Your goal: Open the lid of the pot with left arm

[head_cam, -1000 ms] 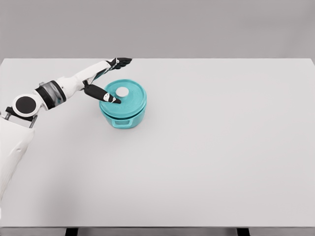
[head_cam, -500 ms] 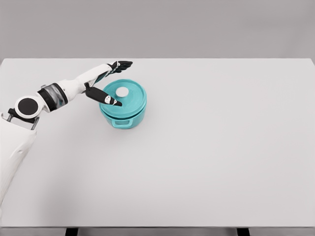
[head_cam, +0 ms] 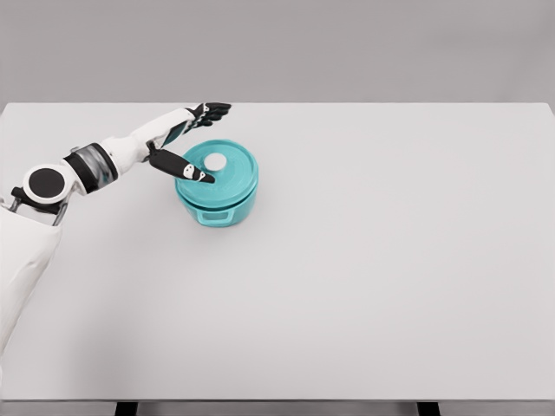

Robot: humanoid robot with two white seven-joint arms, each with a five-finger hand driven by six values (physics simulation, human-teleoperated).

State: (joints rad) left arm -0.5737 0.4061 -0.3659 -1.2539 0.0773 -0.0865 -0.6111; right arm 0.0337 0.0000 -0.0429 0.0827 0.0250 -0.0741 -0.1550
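From the head view, you are looking down on a pale grey worktop (head_cam: 373,286) that is filling most of the frame, with a plain grey wall running behind it.

The teal pot (head_cam: 218,185) is sitting on the worktop left of the middle and toward the far half. Its lid (head_cam: 227,170) is lying flat and seated on the pot's rim, and a small white knob (head_cam: 215,161) is standing at the lid's middle. A squared handle is showing on the pot's near side.

Your left arm is coming in from the lower left, with its white shoulder shell at the picture's edge and its forearm slanting up toward the pot. The left robot hand (head_cam: 189,141) is hovering at the pot's far left side with its digits spread apart and holding nothing. The dark fingers (head_cam: 212,110) are stretching out straight beyond the pot's far rim, apart from the lid. The thumb (head_cam: 184,167) is reaching across the lid's left edge, with its tip just beside the knob; you cannot tell from this angle whether it is touching the lid or hanging just above it.

The right arm is not showing in this view.
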